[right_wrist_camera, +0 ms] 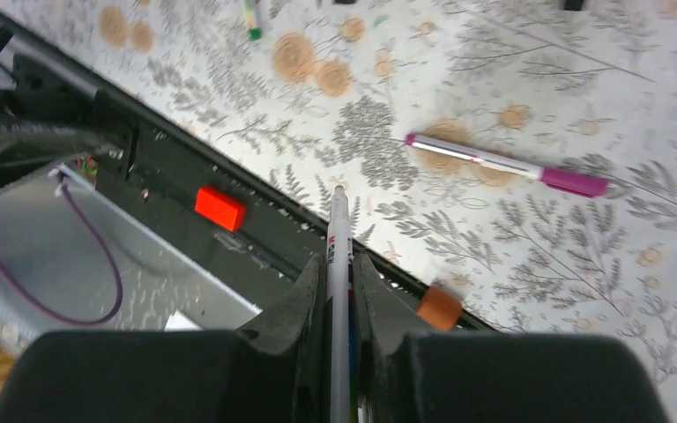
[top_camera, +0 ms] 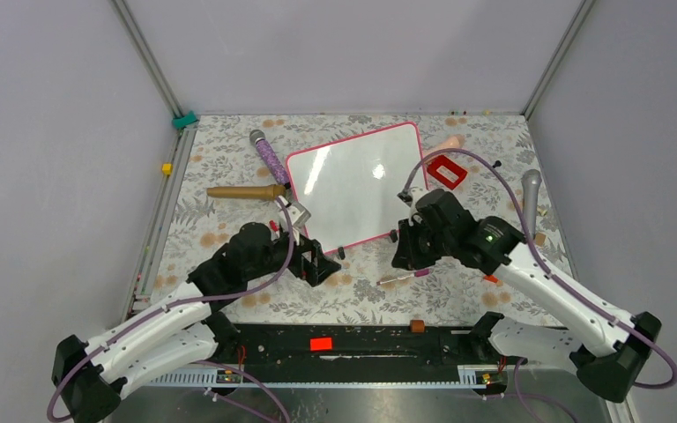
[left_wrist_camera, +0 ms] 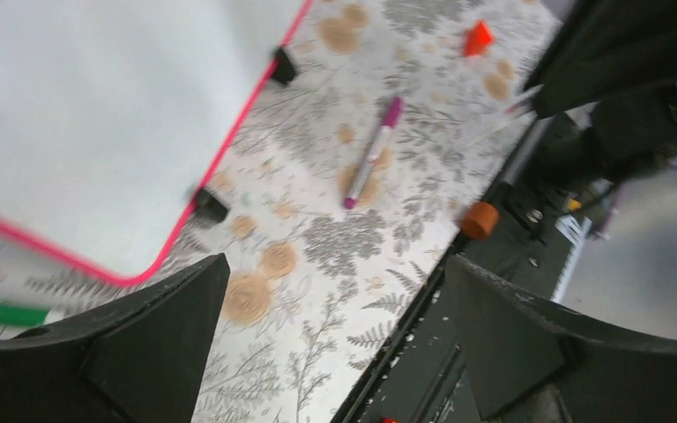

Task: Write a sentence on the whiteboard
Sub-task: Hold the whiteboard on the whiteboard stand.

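Note:
The whiteboard (top_camera: 357, 185) lies flat mid-table, glossy white with a pink-red frame and black feet. No writing shows on it; the sentence is not visible. Its near corner shows in the left wrist view (left_wrist_camera: 97, 115). My left gripper (top_camera: 326, 264) is open and empty over the cloth beside that corner (left_wrist_camera: 335, 273). My right gripper (top_camera: 399, 257) hovers off the board's near right edge, shut on a white-bodied marker (right_wrist_camera: 338, 247) that sticks out past the fingertips (right_wrist_camera: 338, 275).
A magenta-capped marker (top_camera: 403, 278) lies on the floral cloth between the grippers (left_wrist_camera: 370, 154) (right_wrist_camera: 502, 165). A green marker (left_wrist_camera: 4, 313) lies by the left finger. A red frame block (top_camera: 446, 172), a brown wooden handle (top_camera: 247, 191) and a purple handle (top_camera: 269, 157) flank the board. An orange cylinder (top_camera: 417, 326) sits at the near rail.

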